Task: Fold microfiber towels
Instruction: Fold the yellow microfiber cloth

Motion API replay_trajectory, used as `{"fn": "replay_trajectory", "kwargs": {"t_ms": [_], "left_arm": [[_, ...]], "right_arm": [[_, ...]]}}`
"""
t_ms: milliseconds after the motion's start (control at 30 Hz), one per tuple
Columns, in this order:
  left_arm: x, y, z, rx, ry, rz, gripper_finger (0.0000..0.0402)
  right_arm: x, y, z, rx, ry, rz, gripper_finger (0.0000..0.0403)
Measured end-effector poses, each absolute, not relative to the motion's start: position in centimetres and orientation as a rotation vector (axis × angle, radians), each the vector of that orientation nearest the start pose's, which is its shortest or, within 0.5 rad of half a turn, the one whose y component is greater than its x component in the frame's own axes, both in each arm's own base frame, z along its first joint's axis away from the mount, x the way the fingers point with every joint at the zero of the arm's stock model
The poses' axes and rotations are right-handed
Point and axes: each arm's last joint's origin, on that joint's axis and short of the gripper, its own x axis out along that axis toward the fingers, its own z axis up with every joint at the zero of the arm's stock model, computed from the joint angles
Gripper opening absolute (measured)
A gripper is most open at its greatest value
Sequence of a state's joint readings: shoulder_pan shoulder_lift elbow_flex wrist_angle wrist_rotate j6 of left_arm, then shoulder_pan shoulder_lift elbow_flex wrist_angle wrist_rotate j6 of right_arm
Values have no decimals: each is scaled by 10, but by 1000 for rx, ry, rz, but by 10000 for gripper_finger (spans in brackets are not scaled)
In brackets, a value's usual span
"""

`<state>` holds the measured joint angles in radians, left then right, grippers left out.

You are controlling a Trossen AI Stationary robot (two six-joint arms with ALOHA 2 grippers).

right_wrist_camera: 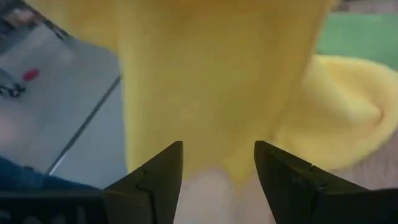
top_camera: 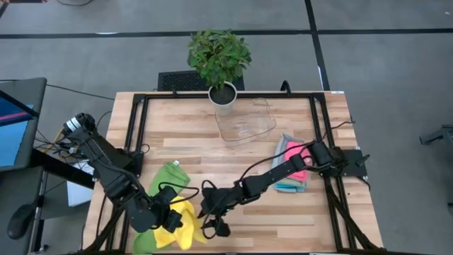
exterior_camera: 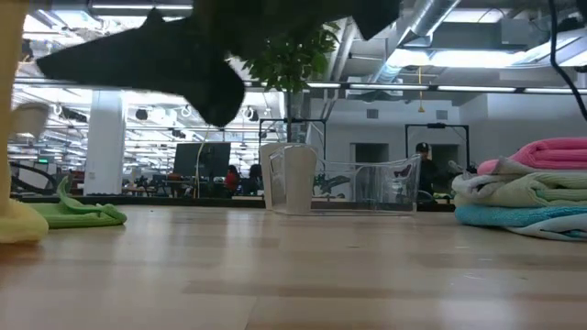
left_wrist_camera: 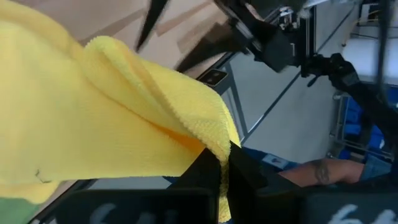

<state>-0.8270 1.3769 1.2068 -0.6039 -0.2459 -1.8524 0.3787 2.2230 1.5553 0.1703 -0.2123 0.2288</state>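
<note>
A yellow microfiber towel (top_camera: 180, 225) hangs lifted at the table's near left, with my left gripper (top_camera: 172, 212) shut on it. My right gripper (right_wrist_camera: 217, 171) stands open close in front of the hanging yellow towel (right_wrist_camera: 211, 81), reaching in from the table's right; nothing shows between its fingers. A green towel (top_camera: 167, 177) lies flat on the table behind the yellow one. Pink, grey and blue towels lie folded in a stack (top_camera: 293, 168) at the right. My left gripper pinches an edge of the yellow towel near a corner (left_wrist_camera: 219, 149) between its two fingers. The cloth bunches into folds at the fingers. The towel hangs below them, and its lower end (exterior_camera: 16, 225) rests on the table.
A clear plastic tray (top_camera: 245, 122) and a potted plant (top_camera: 221, 64) stand at the table's far middle. Black frame rails (top_camera: 138, 134) run along the table's left and right sides. Bare wood lies between the stack and the yellow towel.
</note>
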Motion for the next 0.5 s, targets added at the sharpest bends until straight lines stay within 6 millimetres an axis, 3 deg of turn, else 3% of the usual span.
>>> {"fn": "replay_trajectory", "kwargs": {"t_ms": [200,500], "left_arm": [[199,-209,312,-1337,921,238,0],[199,-209,312,-1338,921,240,0]], "right_arm": [[472,187,154,183,569,502,224],[478,185,114,192,647,478,224]]}}
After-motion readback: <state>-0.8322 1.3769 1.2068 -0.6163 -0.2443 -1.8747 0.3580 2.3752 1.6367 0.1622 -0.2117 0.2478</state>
